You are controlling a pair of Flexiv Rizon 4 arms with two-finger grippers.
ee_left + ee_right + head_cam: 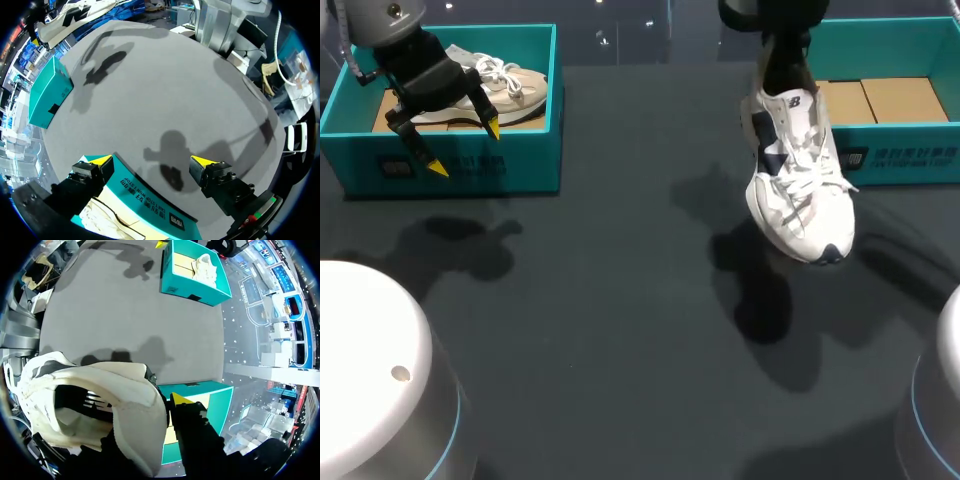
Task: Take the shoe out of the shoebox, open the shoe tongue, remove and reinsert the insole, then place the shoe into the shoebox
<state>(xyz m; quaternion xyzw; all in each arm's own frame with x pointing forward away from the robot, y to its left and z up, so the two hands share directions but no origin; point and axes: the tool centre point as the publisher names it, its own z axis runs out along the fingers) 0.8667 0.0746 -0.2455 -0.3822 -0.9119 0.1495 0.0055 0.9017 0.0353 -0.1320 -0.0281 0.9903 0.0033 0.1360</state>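
- surface (620,300): dark grey, carries two teal boxes along its far edge.
- white shoe (800,190): navy trim, laces tied. it hangs toe-down above the surface, in front of the right shoebox (910,160) and outside it.
- right hand (170,401): clamped on the heel collar of the white shoe (100,390). only one yellow fingertip (177,399) shows, on the outside of the collar; the other is hidden by the shoe. from overhead the shoe covers only the hand's fingertips.
- right shoebox, contents: cardboard inserts (905,100) on its floor; the far right end is cut off.
- left shoebox (520,160): holds a beige shoe (515,85), partly covered by the arm above it.
- left hand (465,148): fingers spread wide, nothing between them. it hangs over the front wall of the left shoebox (145,195).
- left wrist view: left hand (151,161) with both yellow tips showing; only a corner of the beige shoe (105,215) can be made out.
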